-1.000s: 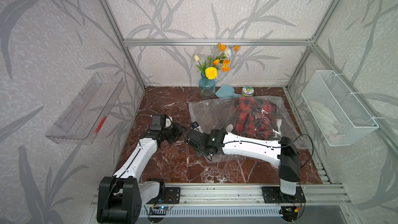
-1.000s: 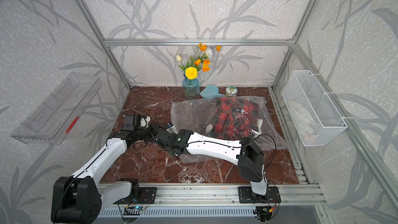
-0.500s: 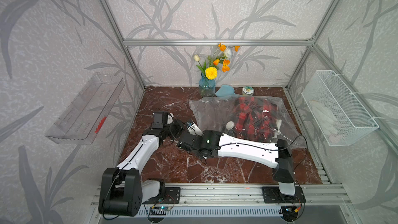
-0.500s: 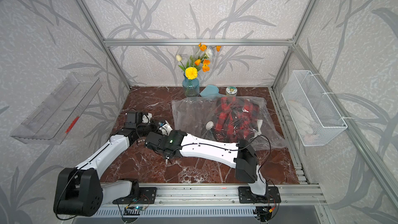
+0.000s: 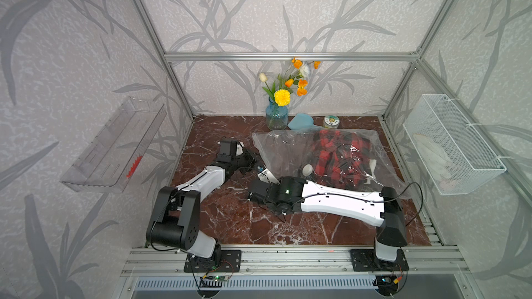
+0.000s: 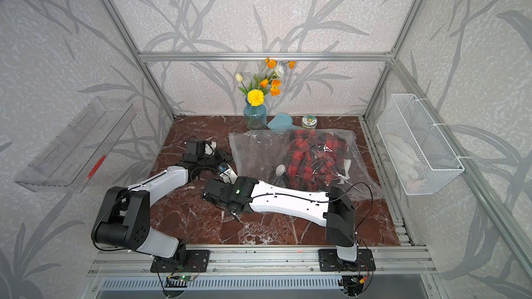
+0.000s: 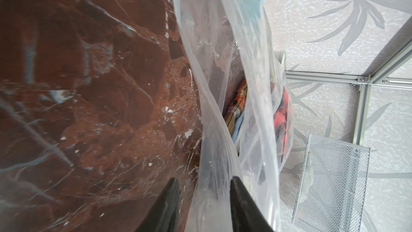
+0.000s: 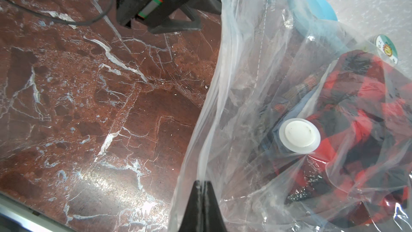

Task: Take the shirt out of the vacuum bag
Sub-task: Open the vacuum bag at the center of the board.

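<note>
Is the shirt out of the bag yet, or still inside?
Still inside. The red plaid shirt lies under the clear plastic of the bag, behind its white valve.

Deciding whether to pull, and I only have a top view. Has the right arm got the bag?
Observer: Yes. Right gripper: jaws shut on the bag edge.
Operator: And the left?
Observer: Left gripper: jaws open, a bag layer between them.
Operator: Is the mouth open?
Observer: It looks parted. The left wrist view looks in between the layers towards the shirt.
</note>
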Tool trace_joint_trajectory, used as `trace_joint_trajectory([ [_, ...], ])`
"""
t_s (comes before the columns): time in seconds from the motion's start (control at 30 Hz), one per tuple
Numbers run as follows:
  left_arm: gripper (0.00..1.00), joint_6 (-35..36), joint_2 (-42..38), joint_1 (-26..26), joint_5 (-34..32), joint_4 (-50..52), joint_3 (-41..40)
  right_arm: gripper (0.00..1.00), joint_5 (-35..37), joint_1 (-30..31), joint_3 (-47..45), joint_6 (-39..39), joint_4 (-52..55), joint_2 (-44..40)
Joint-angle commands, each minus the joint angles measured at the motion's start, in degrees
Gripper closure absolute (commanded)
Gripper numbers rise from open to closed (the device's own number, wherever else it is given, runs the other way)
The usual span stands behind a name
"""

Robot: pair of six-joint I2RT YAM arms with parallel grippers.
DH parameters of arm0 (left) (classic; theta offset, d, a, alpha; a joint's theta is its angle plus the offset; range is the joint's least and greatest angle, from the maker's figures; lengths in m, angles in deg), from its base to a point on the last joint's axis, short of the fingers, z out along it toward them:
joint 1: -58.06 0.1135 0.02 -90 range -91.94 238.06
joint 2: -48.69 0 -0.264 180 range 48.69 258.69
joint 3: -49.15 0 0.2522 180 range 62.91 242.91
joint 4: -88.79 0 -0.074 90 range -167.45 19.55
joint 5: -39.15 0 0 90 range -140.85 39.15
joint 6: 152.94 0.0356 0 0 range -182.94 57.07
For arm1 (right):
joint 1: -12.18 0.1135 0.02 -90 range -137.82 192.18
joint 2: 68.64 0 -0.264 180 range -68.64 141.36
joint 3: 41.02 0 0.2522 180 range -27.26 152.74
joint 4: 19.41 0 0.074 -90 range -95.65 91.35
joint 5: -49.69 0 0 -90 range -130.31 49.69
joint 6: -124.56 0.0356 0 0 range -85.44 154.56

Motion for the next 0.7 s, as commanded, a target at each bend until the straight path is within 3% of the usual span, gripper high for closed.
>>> trace_joint_trajectory([
  [0.0,0.63,-1.72,1.97,-0.78,2.53,-3.33,2.02,1.0,-0.82,0.48,-1.21,0.58,-1.15,-2.67],
  [0.3,0.64,1.41,-0.38,-0.7,2.46,2.88,5.73,1.0,-2.49,0.47,-2.36,0.67,-1.74,-3.38],
  [0.43,0.74,1.39,-1.48,0.72,-0.03,4.21,5.55,1.0,-3.41,0.54,-3.92,0.94,-2.91,-4.73],
  [0.67,0.86,-4.93,0.62,3.42,-0.14,-1.16,5.39,1.0,-4.05,0.44,-5.93,1.12,-4.32,-6.47],
])
